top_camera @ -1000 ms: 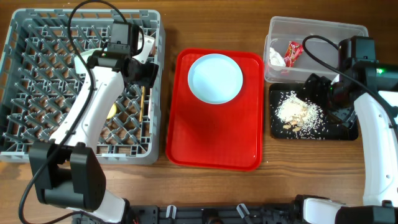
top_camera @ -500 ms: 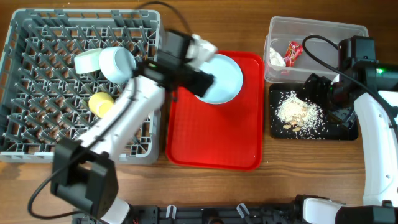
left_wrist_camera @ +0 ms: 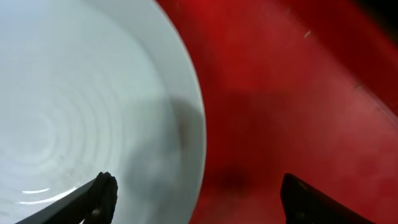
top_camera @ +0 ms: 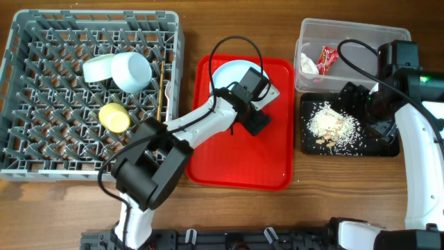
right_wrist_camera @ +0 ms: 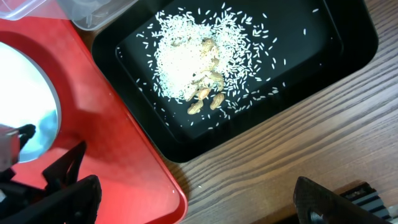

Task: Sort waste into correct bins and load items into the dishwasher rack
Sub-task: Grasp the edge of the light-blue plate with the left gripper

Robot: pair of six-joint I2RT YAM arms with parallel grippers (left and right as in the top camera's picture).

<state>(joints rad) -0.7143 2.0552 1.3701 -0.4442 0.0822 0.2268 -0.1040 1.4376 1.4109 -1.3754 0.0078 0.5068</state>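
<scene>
Left gripper [left_wrist_camera: 199, 200] first: its jaws stand apart, one fingertip over the plate [left_wrist_camera: 81, 93] and the other over the red tray [left_wrist_camera: 298, 93], so the plate's rim lies between them and nothing is clamped. I cannot tell whether either fingertip touches down. My right gripper [right_wrist_camera: 199, 202] is also spread and empty, hanging over the near edge of the black tray [right_wrist_camera: 348, 56]. Working outward, I judge the job mostly done. In the dishwasher rack [top_camera: 41, 163] the bowl [top_camera: 132, 69] lies on its side against the saucer [top_camera: 97, 68], the yellow cup [top_camera: 114, 117] sits just below them, and the wooden stick [top_camera: 163, 87] lies along the rack's right side. The fork I cannot pick out anywhere. The waste looks sorted: the wrapper [top_camera: 326, 55] and the tissue [top_camera: 306, 64] are in the clear tub [top_camera: 395, 35], and the rice crumbs [right_wrist_camera: 193, 68] are heaped in the black tray with a few darker bits on top. What remains, as far as I can see, is this plate, which lies flat at the far end of the red tray, well apart from the rack. It is round, pale blue-white and glossy, with faint concentric rings across its shallow well and a thin raised rim. It looks bare of food, with only my own shadow falling across the edge nearest my fingers. I expect so thin and slick a rim to be easy to lose.
</scene>
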